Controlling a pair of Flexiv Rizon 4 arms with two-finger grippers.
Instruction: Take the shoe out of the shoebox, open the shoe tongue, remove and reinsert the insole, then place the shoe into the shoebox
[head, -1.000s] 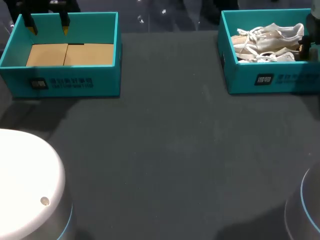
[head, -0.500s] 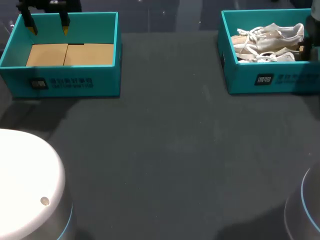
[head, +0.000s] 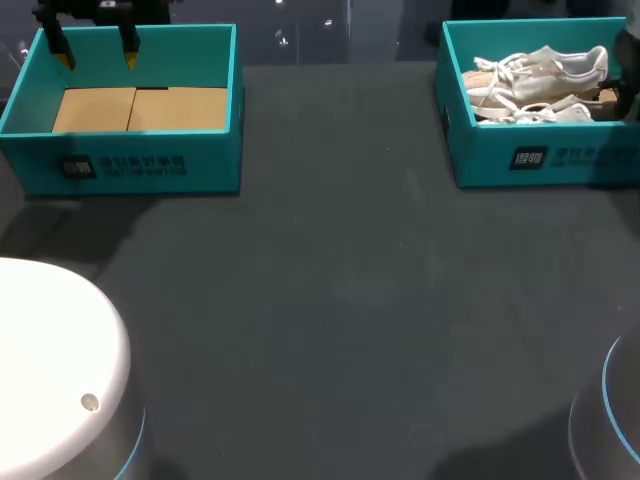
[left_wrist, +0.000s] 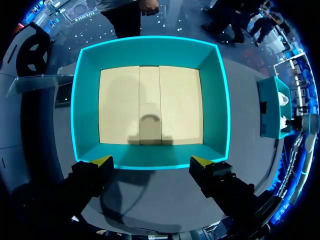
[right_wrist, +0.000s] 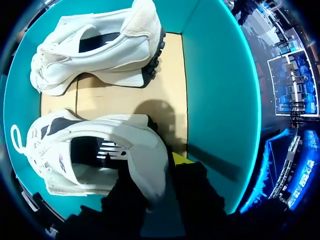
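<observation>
The right gripper (right_wrist: 152, 176) sits down inside the shoebox (right_wrist: 220, 100), at the heel of the nearer shoe (right_wrist: 95, 145). It is clamped on that shoe. A thin hold on that soft heel collar could slip on the lift, or the toe could catch the shoebox wall and drag it. Loose laces might snag the second shoe (right_wrist: 95, 45), which lies just beside. Well apart from the shoebox, the left gripper (left_wrist: 151, 161) hangs spread wide over an empty box (left_wrist: 150, 50).

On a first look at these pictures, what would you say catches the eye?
Two white shoes lying in the teal shoebox at the table's far right stand out. At far left, a second teal box holds only its cardboard floor, the left gripper open over its far wall.
</observation>
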